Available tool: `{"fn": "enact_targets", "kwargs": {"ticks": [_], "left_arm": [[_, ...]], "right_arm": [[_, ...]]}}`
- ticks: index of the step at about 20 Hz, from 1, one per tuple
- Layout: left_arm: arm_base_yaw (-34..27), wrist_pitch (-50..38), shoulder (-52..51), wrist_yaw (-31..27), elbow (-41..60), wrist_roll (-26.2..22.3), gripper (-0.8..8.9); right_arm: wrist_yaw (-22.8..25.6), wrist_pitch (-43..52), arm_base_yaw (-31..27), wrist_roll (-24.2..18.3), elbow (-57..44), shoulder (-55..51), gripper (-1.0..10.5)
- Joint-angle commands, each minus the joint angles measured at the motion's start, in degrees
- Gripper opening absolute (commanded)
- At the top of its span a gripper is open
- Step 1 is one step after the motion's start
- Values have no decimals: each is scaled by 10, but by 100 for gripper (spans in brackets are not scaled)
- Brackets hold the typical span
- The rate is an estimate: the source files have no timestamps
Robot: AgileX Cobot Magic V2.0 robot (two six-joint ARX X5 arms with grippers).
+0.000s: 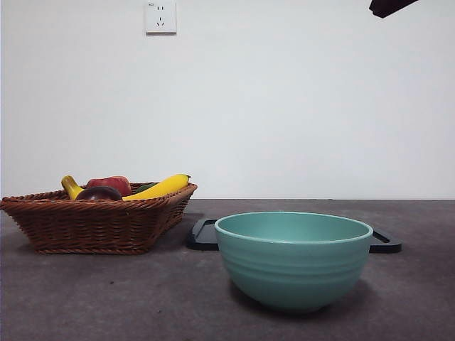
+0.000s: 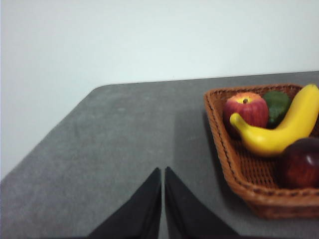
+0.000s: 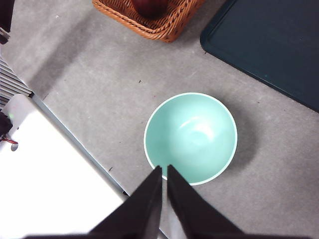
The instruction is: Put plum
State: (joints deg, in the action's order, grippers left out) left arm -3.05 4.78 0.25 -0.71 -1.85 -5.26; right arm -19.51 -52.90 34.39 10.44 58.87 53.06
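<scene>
The plum (image 1: 99,193) is dark maroon and lies in the wicker basket (image 1: 85,224) at the left of the table. It also shows in the left wrist view (image 2: 301,163) and partly in the right wrist view (image 3: 149,7). My left gripper (image 2: 163,172) is shut and empty, over bare table beside the basket. My right gripper (image 3: 164,169) is shut and empty, high above the near rim of the green bowl (image 3: 191,137). Only a black tip (image 1: 387,6) shows in the front view.
The basket also holds a red apple (image 2: 245,108), a yellow banana (image 2: 281,130) and a green fruit (image 2: 276,104). The green bowl (image 1: 293,258) stands front centre. A dark tray (image 1: 206,234) lies behind it. A white wall stands at the back.
</scene>
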Motion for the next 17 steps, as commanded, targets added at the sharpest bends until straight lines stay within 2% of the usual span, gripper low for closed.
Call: {"fn": "enact_targets", "kwargs": {"ticks": [1,4,17], "left_arm": [[-2,26,-1,-2,12,-5,9],[-2,63,-1,-2,12,-5,9],[-2,61,-1,-2,12,-5,9]], "right_arm": [[0,6,3,-6,10,4,5],[0,6,3,-6,10,4,5],[0,6,3,-6,10,4,5]]}}
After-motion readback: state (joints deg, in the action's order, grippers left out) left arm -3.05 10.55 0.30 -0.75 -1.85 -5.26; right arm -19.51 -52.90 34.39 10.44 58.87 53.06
